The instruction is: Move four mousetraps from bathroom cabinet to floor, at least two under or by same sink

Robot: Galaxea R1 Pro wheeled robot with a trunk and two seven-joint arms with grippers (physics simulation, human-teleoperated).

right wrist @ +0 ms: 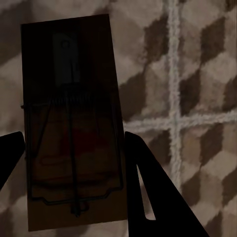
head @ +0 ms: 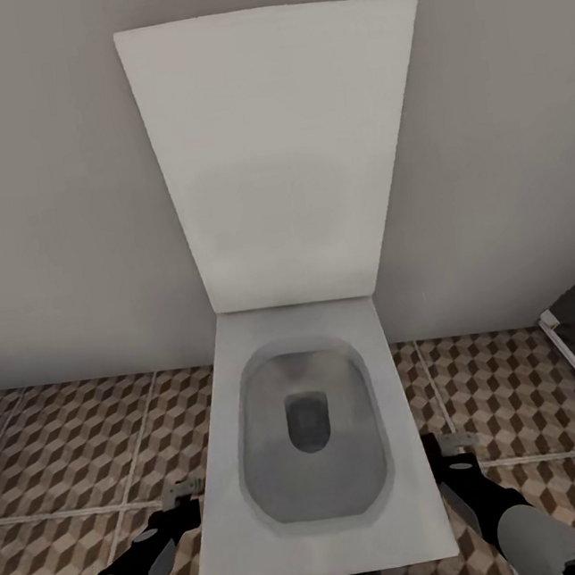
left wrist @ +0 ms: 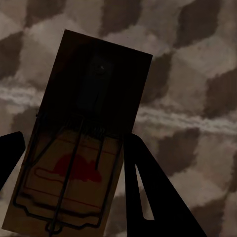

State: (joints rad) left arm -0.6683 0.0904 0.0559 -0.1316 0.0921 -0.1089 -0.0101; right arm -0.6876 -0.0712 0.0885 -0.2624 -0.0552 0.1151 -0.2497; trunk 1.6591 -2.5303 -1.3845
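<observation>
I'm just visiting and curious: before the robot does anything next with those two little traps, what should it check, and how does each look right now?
1. Left gripper holds a mousetrap between its fingers: ok.
2. Right gripper holds the second mousetrap: ok.
3. Patterned bathroom floor lies below both traps: ok.
4. A sink nearby to set them beside: not ok, a toilet stands ahead.
5. Where the two traps are: ok, one in each gripper.
</observation>
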